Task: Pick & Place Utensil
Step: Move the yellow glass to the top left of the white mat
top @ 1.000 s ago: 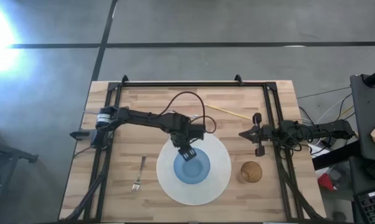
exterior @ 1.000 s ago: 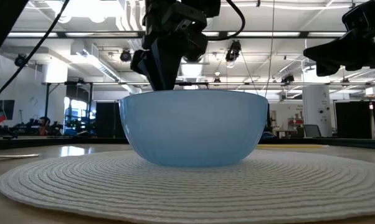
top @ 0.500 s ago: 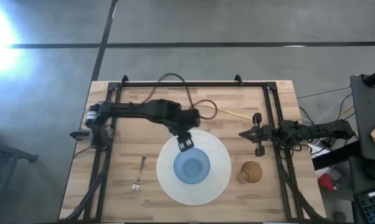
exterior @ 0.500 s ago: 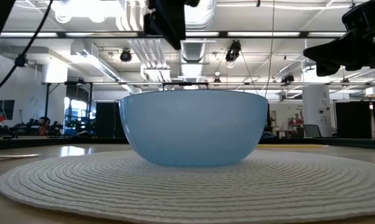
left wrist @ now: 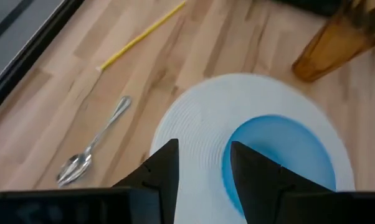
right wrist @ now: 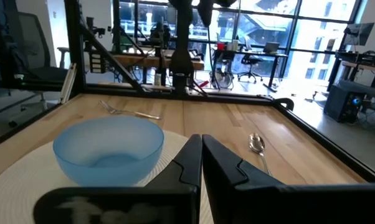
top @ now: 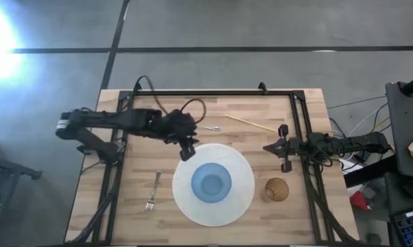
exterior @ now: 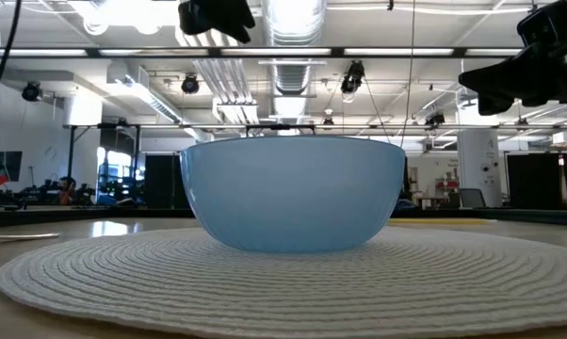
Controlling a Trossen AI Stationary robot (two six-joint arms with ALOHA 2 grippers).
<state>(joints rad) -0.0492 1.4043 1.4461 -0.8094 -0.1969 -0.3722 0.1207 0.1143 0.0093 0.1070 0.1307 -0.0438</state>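
A light blue bowl (top: pixel 211 183) stands on a round white woven mat (top: pixel 242 199); the low view shows it upright (exterior: pixel 293 193). A metal spoon (top: pixel 212 128) lies on the wood beyond the mat, also in the left wrist view (left wrist: pixel 94 149). A fork (top: pixel 152 192) lies left of the mat. My left gripper (top: pixel 186 147) hovers open and empty above the mat's far-left edge (left wrist: pixel 203 177). My right gripper (top: pixel 278 146) waits shut at the right rail (right wrist: pixel 202 155).
A thin yellow stick (top: pixel 251 123) lies on the far side of the table, right of the spoon. An amber cup (top: pixel 276 189) stands right of the mat. Black frame rails (top: pixel 119 171) run along the table's left, right and far sides.
My left gripper has risen from over the bowl's far rim and drawn back toward the table's far-left, the arm folding toward its base. The bowl, spoon and fork have stayed where they were.
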